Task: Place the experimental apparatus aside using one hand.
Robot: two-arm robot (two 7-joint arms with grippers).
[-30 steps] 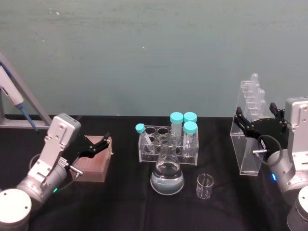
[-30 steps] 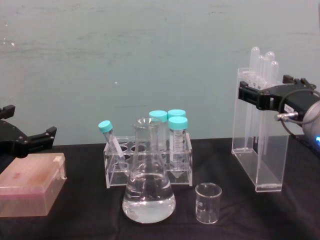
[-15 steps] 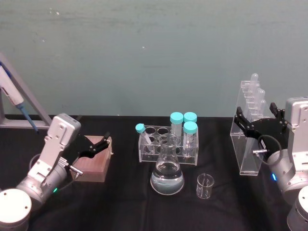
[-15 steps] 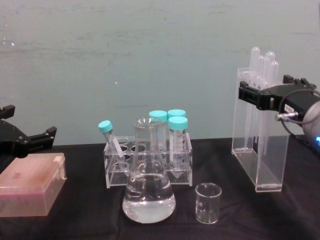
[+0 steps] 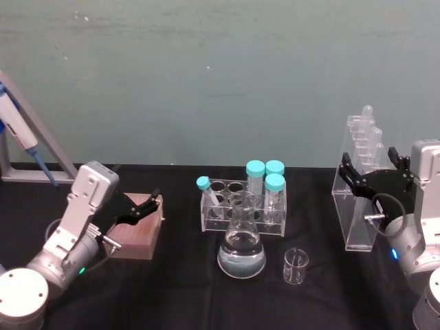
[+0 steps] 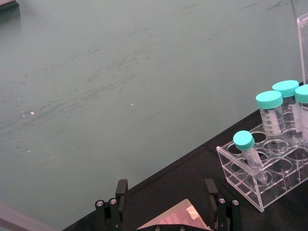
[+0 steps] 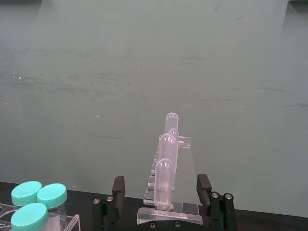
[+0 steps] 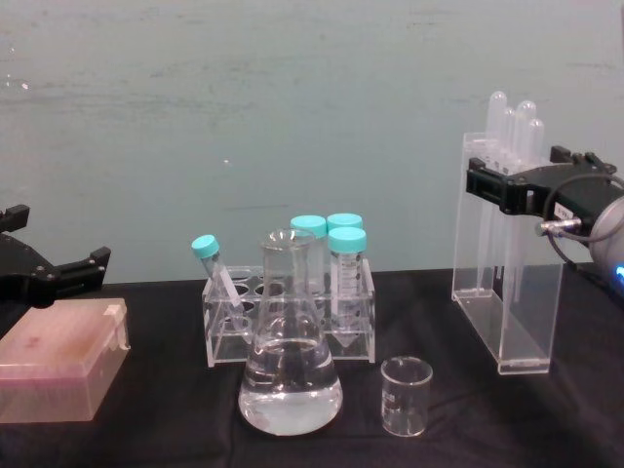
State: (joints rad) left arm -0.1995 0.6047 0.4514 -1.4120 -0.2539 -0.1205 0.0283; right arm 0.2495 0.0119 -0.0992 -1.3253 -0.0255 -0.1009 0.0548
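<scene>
At far right, right claw [image 5: 370, 159] astride pipette stand [image 5: 355, 221], contact unclear

Holds right gripper [image 5: 369, 158] up at far right, jaws spread wide, fingers [image 7: 119, 185] pointing fwd, approx. level. Carries it on thick silver right wrist [image 5: 407, 240] w/ blue light lit & grey cable [image 5: 375, 204] looped alongside. Sets left gripper [image 5: 152, 202] low at left, jaws also apart, fingers [image 6: 121, 188] aimed fwd & toward centre. Angles left wrist [image 5: 79, 213] up from round silver joint [image 5: 20, 292] at btm-left corner.
</scene>
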